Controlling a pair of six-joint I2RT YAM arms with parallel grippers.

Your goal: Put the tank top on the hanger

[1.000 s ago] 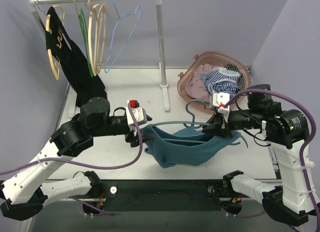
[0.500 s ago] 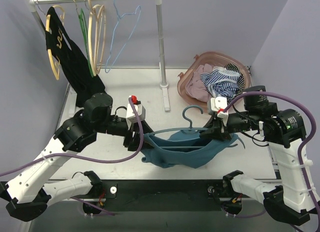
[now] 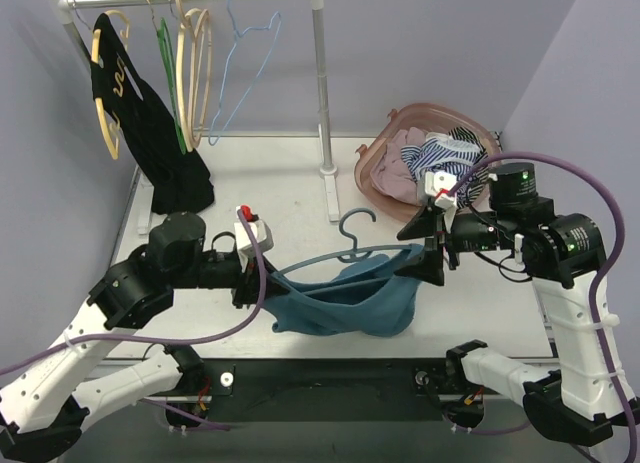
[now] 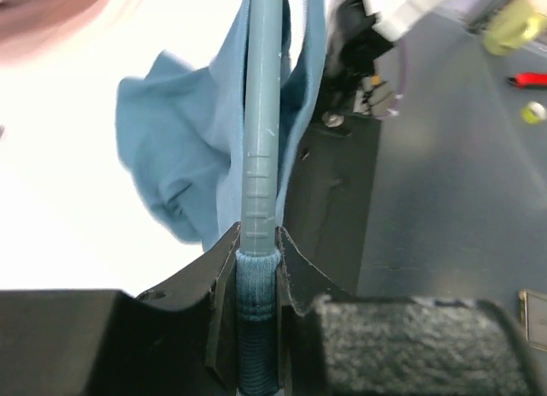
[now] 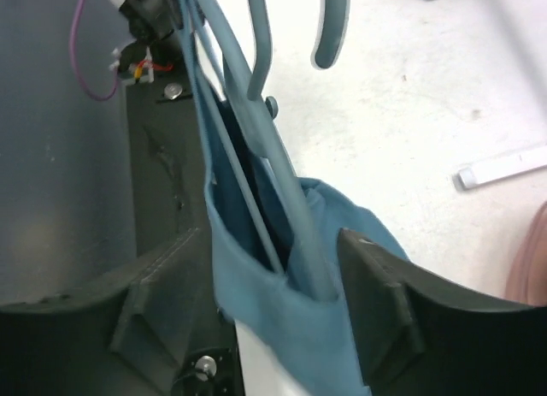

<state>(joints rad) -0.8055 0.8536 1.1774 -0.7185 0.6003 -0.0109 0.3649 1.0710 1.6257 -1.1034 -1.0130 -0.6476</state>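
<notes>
The dark teal hanger [image 3: 345,255] hangs above the table between both arms, its hook [image 3: 356,223] pointing to the back. The teal-blue tank top [image 3: 345,305] is draped over it and sags below. My left gripper [image 3: 248,283] is shut on the hanger's left end; in the left wrist view the jaws [image 4: 258,242] pinch the hanger arm [image 4: 261,114] where ribbed teal cloth covers it. My right gripper [image 3: 428,255] is at the hanger's right end. Its fingers [image 5: 376,285] stand open, with the tank top [image 5: 282,328] and the hanger arm [image 5: 291,208] loose between them.
A pink basket [image 3: 372,168] with striped cloth sits at the back right. The clothes rack's pole [image 3: 325,93] stands at the back centre, with a black garment [image 3: 150,133], a light-blue wire hanger [image 3: 240,53] and other hangers on its rail. A black strip [image 3: 330,378] runs along the near edge.
My left gripper has closed on the hanger's left end and drawn back to the left. My right gripper has opened and let go. The hanger and tank top shifted left and sank slightly at the left.
</notes>
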